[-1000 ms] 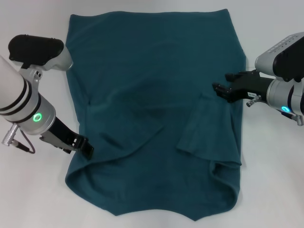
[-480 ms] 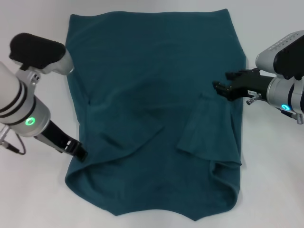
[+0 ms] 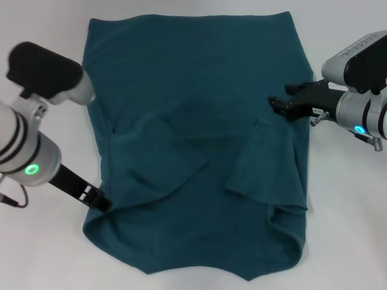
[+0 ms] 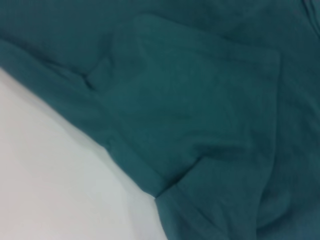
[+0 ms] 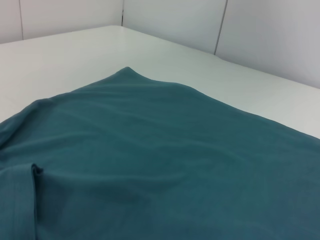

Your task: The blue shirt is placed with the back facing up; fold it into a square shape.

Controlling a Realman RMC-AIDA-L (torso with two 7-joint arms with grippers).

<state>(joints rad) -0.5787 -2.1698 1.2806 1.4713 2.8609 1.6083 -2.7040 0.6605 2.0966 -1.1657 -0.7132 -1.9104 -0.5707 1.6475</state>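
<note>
- The left gripper [image 3: 100, 201] was low at the near left edge of the blue shirt [image 3: 193, 109]. Its tips met the cloth, and I could not tell if they were spread or pinching.
- The left wrist view showed only folded cloth and the white table [image 4: 45, 190]; no fingers were in it.
- The right gripper [image 3: 278, 107] was over the right edge of the shirt. Its dark fingers looked a little parted, with nothing between them.
- No letters or labels could be read on the shirt; only plain teal fabric showed.
- The shirt lay flat in the middle of the table. Its long axis ran away from the robot, with both sleeves folded inward.
</note>
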